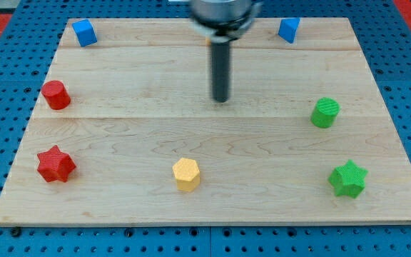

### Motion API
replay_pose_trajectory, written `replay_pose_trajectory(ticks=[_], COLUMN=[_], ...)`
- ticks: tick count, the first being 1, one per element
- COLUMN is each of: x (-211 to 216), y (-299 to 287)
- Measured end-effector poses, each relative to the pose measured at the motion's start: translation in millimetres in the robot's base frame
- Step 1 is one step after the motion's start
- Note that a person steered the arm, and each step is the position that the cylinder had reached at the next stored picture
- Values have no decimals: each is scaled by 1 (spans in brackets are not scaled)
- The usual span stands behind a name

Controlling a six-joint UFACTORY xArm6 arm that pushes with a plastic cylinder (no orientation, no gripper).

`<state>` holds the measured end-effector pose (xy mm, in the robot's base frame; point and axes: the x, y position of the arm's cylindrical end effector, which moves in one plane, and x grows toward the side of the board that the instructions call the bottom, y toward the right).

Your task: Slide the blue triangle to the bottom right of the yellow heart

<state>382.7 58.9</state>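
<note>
A blue block that looks like a triangle [288, 30] sits at the view's top right, near the board's top edge. A yellow block with a many-sided outline [186, 174] sits at the bottom centre; I cannot make out a heart shape in it. A small orange-yellow sliver [208, 41] shows at the left edge of my rod near the top, and its shape is hidden. My tip [221, 100] is moving just over the board at the upper centre, well left of and below the blue triangle and touching no block.
A blue cube [84, 32] is at the top left. A red cylinder [56, 95] and a red star [56, 164] stand along the left side. A green cylinder [325, 113] and a green star [347, 178] stand along the right side. The wooden board [120, 207] lies on blue pegboard.
</note>
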Motion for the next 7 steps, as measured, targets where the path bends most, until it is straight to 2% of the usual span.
replay_pose_trajectory(ticks=[1, 2, 3, 4, 5, 6, 7], x=[-32, -87, -153, -173, -167, -169, -140], y=[101, 177, 187, 138, 51, 41, 19])
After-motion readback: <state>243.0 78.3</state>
